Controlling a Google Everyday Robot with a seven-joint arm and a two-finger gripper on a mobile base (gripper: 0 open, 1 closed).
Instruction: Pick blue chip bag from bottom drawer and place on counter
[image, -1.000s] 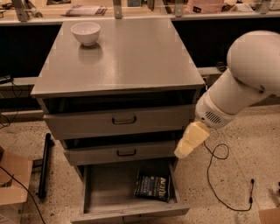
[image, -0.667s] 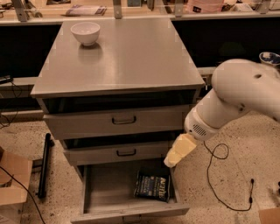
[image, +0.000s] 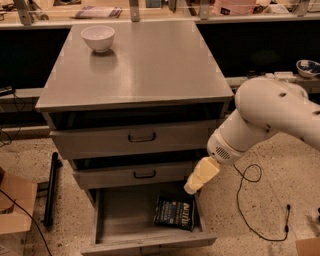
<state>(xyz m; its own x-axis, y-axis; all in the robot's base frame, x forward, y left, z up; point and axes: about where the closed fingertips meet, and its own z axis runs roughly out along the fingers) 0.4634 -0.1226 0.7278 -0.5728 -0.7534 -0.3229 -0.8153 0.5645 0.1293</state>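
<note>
The blue chip bag (image: 174, 212) lies flat on the floor of the open bottom drawer (image: 120, 220), at its right side. It is dark navy with white lettering. My gripper (image: 192, 187) hangs on the white arm just above the bag's upper right corner, at the drawer's right wall, and holds nothing. Its cream-coloured fingers (image: 201, 174) point down and to the left. The counter (image: 145, 65) is the broad grey metal top of the cabinet, above the two shut drawers.
A white bowl (image: 98, 37) stands at the counter's back left. A tan bench (image: 165, 12) with metal posts runs behind. A cardboard box (image: 12, 210) and a black bar (image: 50, 190) are left of the cabinet. A black cable (image: 250, 200) lies on the floor at right.
The arm has swung left and down, and my gripper has come from right of the middle drawer to just above the bag. The bag has not moved.
</note>
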